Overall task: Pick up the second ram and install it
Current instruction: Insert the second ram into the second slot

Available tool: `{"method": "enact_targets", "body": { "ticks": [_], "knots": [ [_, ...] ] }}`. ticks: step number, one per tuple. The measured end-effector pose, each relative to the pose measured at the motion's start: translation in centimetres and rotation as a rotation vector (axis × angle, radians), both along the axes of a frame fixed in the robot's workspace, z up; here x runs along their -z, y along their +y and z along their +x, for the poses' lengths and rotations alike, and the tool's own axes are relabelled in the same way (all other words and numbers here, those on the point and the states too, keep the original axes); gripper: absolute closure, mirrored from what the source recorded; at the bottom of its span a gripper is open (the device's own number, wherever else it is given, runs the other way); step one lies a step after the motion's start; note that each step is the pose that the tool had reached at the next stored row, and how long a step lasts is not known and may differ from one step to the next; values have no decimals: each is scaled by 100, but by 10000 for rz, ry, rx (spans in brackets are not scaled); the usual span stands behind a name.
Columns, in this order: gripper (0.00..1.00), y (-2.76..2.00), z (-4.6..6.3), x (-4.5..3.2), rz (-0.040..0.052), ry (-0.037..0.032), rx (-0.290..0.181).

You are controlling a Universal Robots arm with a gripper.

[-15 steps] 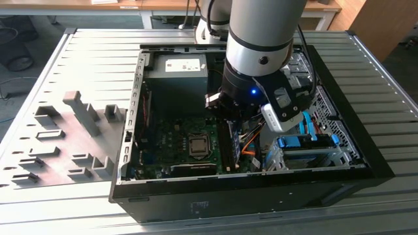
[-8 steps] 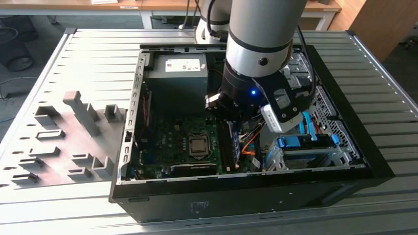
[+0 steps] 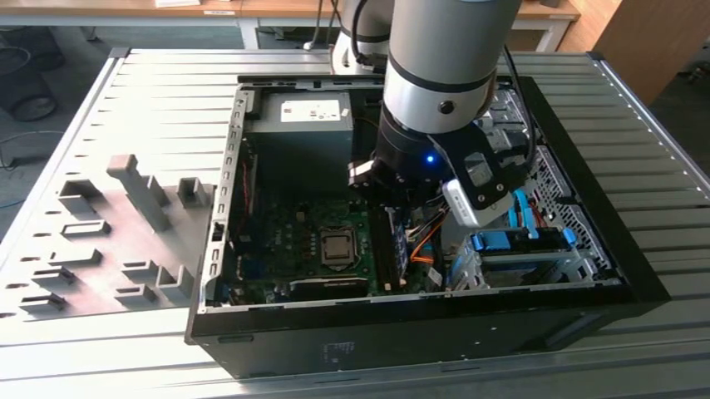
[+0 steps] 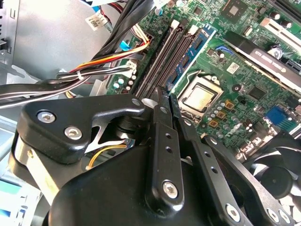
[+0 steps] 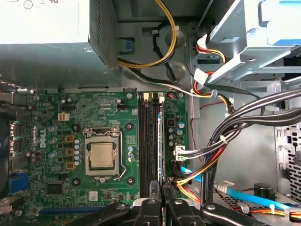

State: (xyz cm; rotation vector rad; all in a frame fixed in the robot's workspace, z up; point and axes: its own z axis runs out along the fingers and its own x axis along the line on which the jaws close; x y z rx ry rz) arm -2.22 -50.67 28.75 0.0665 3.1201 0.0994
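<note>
**Seating the second ram (image 5: 161,141), by the look of it.**

Tool (image 5: 159,190) narrowed almost to touching, poised over the memory slots; no telling whether anything is pinched between. Blue stick standing edge-on in a slot, just ahead of the tips, at three o'clock from the processor socket (image 3: 338,247) in the exterior view. Probably pressing home: calls for straight, even pressure and closed end latches.

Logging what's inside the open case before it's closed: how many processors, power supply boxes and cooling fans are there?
Square silver processor: 1
Grey metal power supply box: 1
Round black cooling fan: 1
Total: 3
</note>
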Motion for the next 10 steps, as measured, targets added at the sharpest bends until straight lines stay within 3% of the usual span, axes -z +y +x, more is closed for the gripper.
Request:
{"method": "enact_targets", "body": {
  "ticks": [10],
  "knots": [
    [86,0,0,37,-1,0,0]
  ]
}}
